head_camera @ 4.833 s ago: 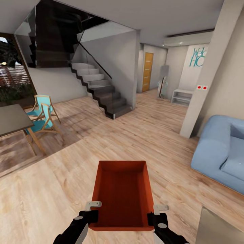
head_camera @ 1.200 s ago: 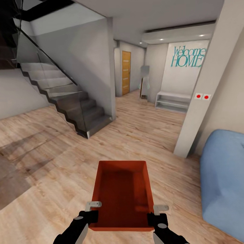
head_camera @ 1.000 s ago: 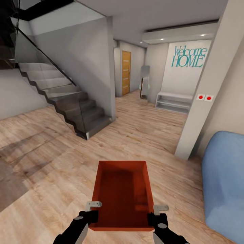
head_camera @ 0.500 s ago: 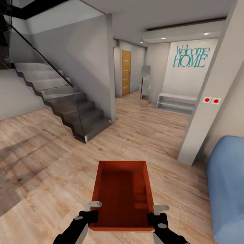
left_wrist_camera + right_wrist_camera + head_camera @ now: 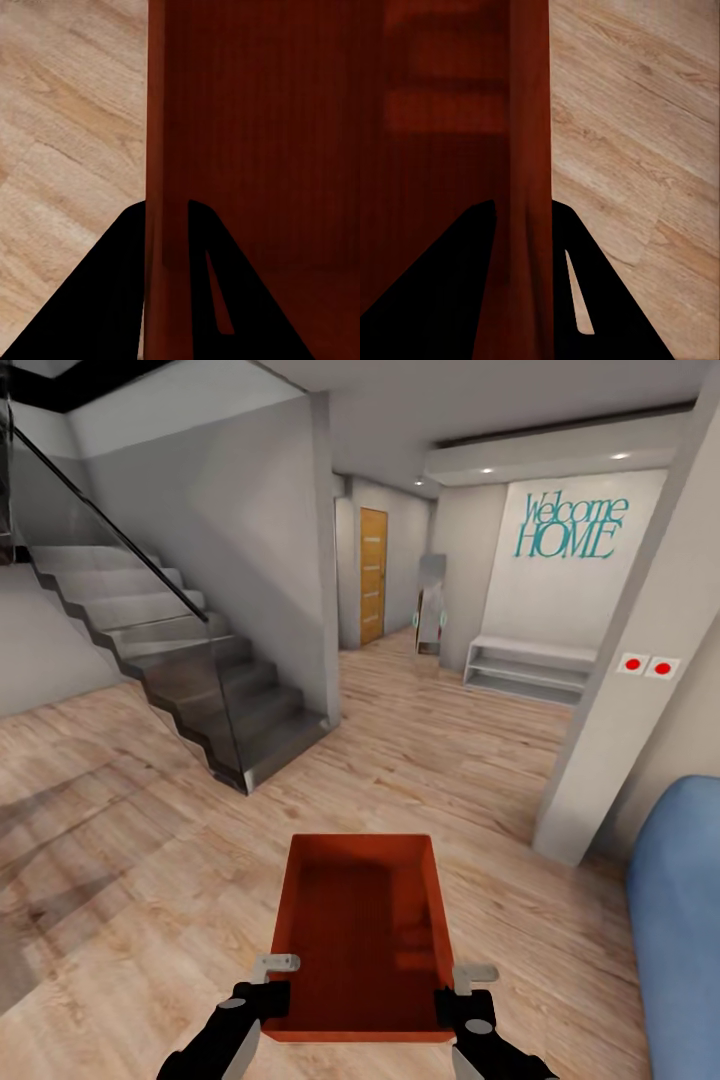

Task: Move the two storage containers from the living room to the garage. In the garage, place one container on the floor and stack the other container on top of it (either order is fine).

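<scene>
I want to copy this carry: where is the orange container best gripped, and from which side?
Grip the container by its two thin long side walls near the close end, one gripper per side: left gripper, right gripper. Each wall is slim enough to fit between jaws, one finger inside, one outside.

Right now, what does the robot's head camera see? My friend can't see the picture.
Two black end effectors, left and right, hold an empty orange-red storage container by its long side walls above a light wood floor. Ahead are grey stairs, a wooden door and a "Welcome HOME" wall sign.
</scene>
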### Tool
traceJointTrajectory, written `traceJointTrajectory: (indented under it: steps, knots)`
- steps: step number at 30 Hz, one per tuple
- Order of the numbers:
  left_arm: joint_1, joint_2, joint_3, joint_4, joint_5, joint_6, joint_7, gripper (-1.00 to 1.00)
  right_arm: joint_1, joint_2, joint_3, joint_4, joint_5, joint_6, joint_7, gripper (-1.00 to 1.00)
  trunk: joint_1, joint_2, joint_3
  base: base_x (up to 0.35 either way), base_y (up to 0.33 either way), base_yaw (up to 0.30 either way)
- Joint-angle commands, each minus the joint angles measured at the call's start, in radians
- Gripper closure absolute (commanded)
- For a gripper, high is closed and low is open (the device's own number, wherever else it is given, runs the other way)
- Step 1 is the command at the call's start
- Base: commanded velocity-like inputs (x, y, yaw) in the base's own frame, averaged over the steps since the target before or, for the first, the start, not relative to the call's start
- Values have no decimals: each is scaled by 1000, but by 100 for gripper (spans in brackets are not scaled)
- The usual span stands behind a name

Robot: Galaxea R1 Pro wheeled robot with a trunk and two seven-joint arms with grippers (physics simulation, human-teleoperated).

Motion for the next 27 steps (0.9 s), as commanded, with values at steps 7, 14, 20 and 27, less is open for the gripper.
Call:
traceJointTrajectory:
  steps: [7,14,20,27]
  knots:
    - [0,1,-3,-5,-14,7,11,100,-2,-2,-8,26,-21,-8,-21,100,1,-1,-2,323,0,0]
    - [0,1,-3,-5,-13,7,11,100,-2,-2,-8,26,-21,-8,-21,100,1,-1,-2,323,0,0]
    - [0,1,-3,-5,-15,6,11,100,-2,-2,-8,26,-21,-8,-21,100,1,-1,-2,323,0,0]
    - [0,1,-3,-5,-14,5,11,100,-1,-2,-8,26,-21,-9,-21,100,1,-1,-2,323,0,0]
